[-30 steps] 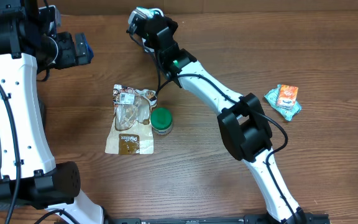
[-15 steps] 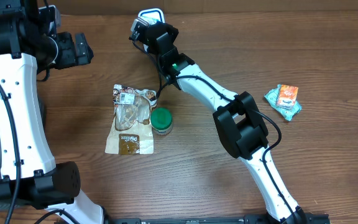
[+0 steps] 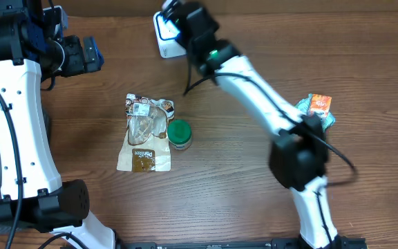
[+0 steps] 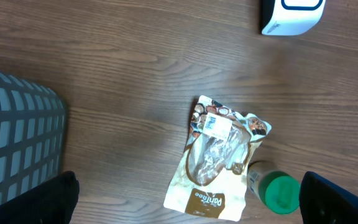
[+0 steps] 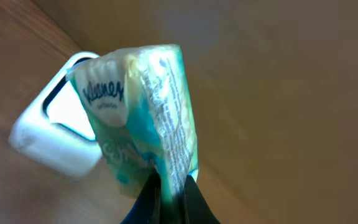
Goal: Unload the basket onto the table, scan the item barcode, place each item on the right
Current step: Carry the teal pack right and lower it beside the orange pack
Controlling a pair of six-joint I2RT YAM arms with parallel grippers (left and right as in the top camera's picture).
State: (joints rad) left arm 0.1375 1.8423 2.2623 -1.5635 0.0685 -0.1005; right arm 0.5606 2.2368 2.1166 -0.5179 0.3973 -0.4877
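Note:
My right gripper (image 5: 169, 186) is shut on a teal and white Kleenex tissue pack (image 5: 142, 112), pinching its lower edge. The pack hangs just in front of the white barcode scanner (image 5: 55, 137). Overhead, the right gripper (image 3: 185, 17) is at the table's far edge, right beside the scanner (image 3: 163, 36). The pack itself is hard to make out from above. My left gripper (image 3: 81, 55) is at the far left, high above the table. In its wrist view it (image 4: 191, 202) stands open with nothing between its fingers.
A brown and white snack pouch (image 3: 145, 131) lies mid-table with a green-lidded jar (image 3: 179, 134) touching its right side. A teal and orange packet (image 3: 315, 111) lies at the right. A grey gridded bin (image 4: 17, 149) sits left of the pouch.
The right arm has swung rightward, carrying the tissue pack from over the scanner to its far edge. The left arm has not moved.

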